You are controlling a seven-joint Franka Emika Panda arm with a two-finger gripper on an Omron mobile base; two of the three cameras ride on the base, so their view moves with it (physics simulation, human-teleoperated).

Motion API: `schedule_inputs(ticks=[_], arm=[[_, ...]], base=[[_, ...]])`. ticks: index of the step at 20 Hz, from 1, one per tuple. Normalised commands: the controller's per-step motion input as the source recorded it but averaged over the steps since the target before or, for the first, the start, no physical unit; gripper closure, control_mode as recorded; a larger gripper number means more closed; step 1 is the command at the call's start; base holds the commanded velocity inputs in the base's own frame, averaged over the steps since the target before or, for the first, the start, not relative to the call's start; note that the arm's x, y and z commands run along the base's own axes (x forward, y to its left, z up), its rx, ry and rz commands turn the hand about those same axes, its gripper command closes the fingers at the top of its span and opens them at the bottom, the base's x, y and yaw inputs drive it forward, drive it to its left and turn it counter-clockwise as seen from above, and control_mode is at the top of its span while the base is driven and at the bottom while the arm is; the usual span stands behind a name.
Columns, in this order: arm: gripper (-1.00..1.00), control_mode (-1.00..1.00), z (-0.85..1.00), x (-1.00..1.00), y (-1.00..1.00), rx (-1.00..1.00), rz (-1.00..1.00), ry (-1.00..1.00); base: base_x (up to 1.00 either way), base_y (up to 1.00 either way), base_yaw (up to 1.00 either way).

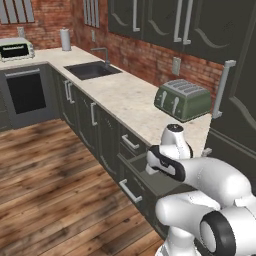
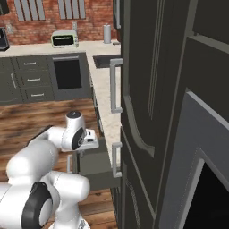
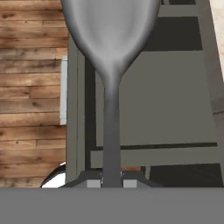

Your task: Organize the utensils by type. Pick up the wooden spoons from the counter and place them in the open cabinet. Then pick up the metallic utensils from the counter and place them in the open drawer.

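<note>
Gripper: you had the gripper (image 3: pixel 112 183) clenched on the handle of the metal spoon (image 3: pixel 111 52), one finger tip pressed to each side of it.
Metal spoon: your hand view showed the dark-grey spoon running straight out from the finger tips, bowl at the far end, hanging above the open drawer (image 3: pixel 166 109).
Open drawer: it stood pulled out from the dark cupboard fronts under the counter (image 1: pixel 125 95), with your arm's wrist (image 1: pixel 170 150) right over it; its grey floor looked bare where you could see it.
Counter: you had a green toaster (image 1: pixel 182 99) on it, a sink (image 1: pixel 92 69) further along, and a paper-towel roll (image 1: pixel 65 40) near the corner.
Floor: wood planks lay beside the drawer (image 3: pixel 30 83).
</note>
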Motion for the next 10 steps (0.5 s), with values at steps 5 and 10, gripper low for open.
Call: schedule_inputs(ticks=[5, 10], arm=[[1.0, -1.0, -0.24, 0.06, 0.0, 0.0, 0.03, 0.0], [1.0, -1.0, -0.39, 0.09, 0.0, 0.0, 0.03, 0.0]], base=[[0.0, 0.0, 0.0], [0.0, 0.0, 0.0]])
